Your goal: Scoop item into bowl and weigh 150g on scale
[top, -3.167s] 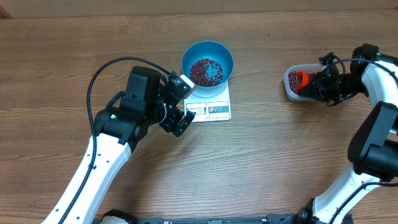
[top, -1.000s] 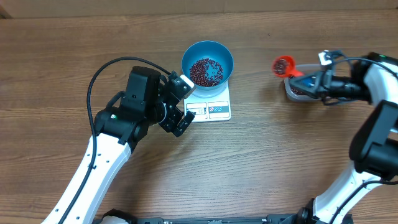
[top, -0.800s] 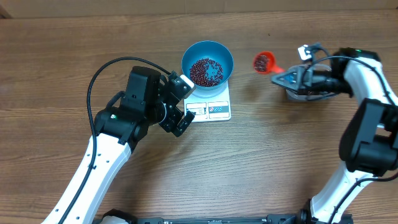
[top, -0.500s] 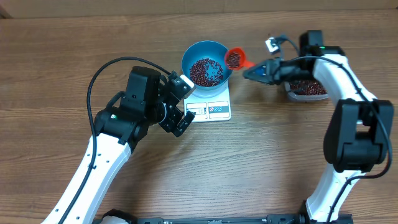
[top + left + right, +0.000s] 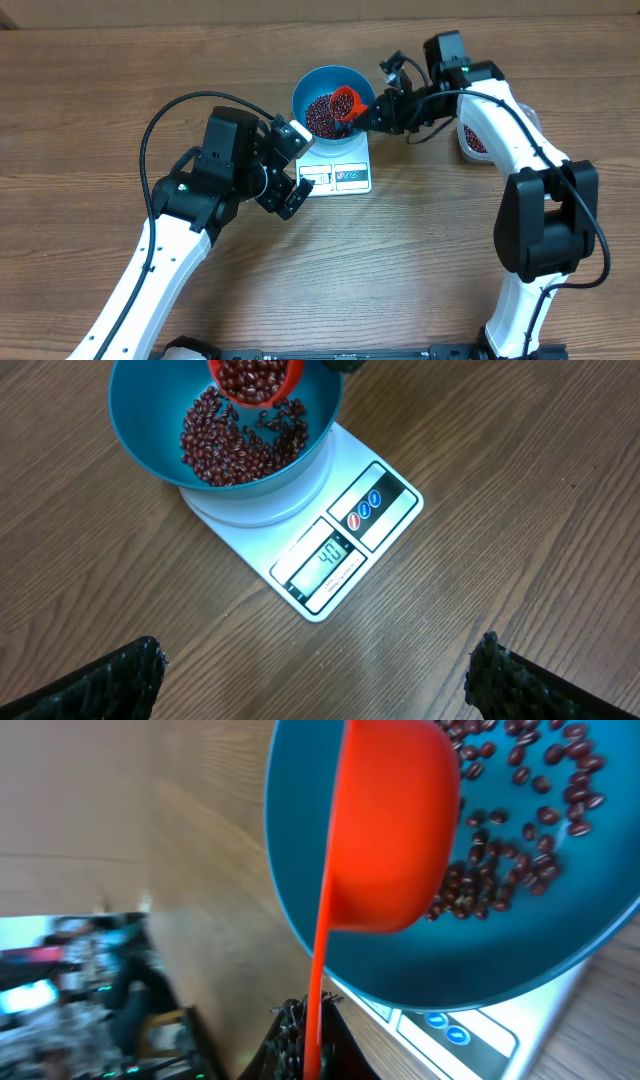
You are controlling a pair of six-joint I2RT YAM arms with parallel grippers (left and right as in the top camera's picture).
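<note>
The blue bowl [image 5: 322, 78] stands on the white scale [image 5: 345, 178] and holds a layer of red-brown beans [image 5: 320, 118]. My right gripper [image 5: 378, 115] is shut on the handle of an orange scoop [image 5: 347, 102]. The scoop is full of beans and hangs over the bowl's right side. In the right wrist view the scoop [image 5: 390, 840] covers part of the bowl [image 5: 500, 960], and its thin handle runs down between the fingers [image 5: 290, 1035]. My left gripper [image 5: 315, 665] hovers open over bare wood by the scale's front left corner, holding nothing.
A clear tub [image 5: 472, 140] with more beans sits to the right of the scale, partly behind my right arm. The left arm's black cable [image 5: 160, 120] loops above the table on the left.
My right arm has swung left from the tub with the loaded scoop, which now hangs over the bowl. The left arm has not moved.
</note>
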